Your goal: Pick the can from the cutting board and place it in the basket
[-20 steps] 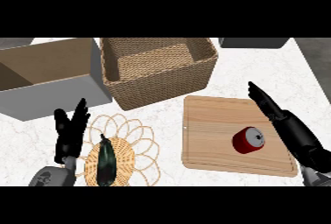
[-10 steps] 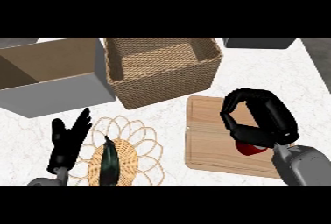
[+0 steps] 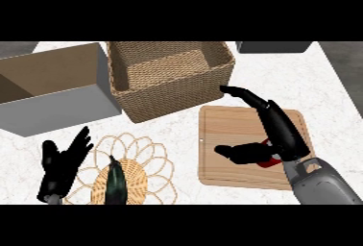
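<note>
reaching | right robot hand over cutting board, open | can mostly hidden beneath palm, axis unclear | basket up-left | left robot hand open, well apart

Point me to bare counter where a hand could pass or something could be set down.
Free: the strip of counter between the cutting board and the wicker trivet, and the corner right of the basket, above the board. Crowded: the board, under the right hand and can; lower left, with left hand and trivet.
</note>
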